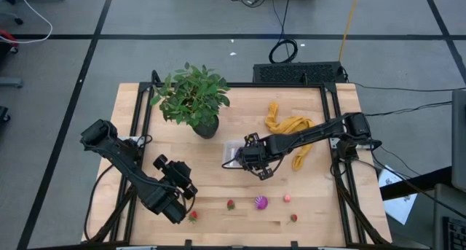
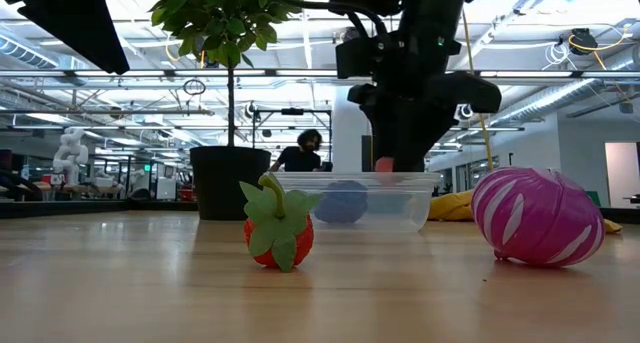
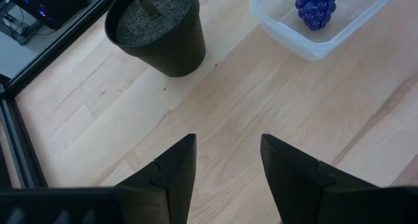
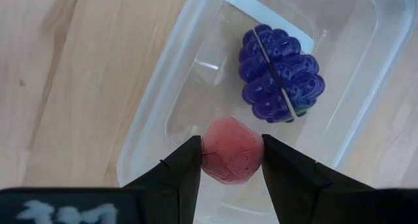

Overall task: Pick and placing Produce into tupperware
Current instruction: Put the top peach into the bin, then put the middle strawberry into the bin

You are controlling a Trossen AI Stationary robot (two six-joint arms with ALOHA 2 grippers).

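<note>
— What do we list in the tupperware (image 4: 157, 113)?
— One bumpy purple fruit (image 4: 282, 74) on its floor; we see a pink fruit (image 4: 231, 150) pinched above it.
— Outside it?
— Three strawberries (image 1: 231, 204), one striped magenta piece (image 1: 261, 202), one small pink piece (image 1: 287, 197), well apart from it.

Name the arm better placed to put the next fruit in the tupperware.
Right. The right gripper already holds a pink fruit in its jaws directly over the tupperware, beside the purple fruit inside. The left gripper is open and empty, off near the table's front left.
</note>
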